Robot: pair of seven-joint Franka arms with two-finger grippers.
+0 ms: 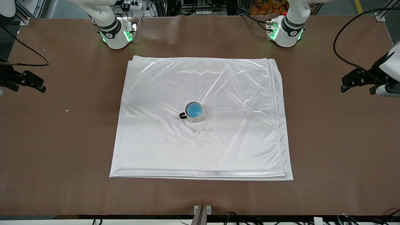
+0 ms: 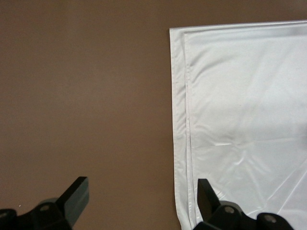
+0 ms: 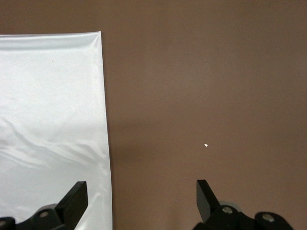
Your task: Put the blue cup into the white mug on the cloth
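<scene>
Blue cup: nested upright inside white mug, only its bright blue interior and rim showing. Mug: cream body, dark handle turned toward the right arm's end of the table, standing near the middle of cloth. Cloth: shiny white, creased, layered edges, spread flat on brown table. Left gripper: fingers spread wide, empty, over bare table just beside the cloth's edge. Right gripper: fingers likewise spread, empty, over bare table beside the cloth; small pale speck on the table nearby.
</scene>
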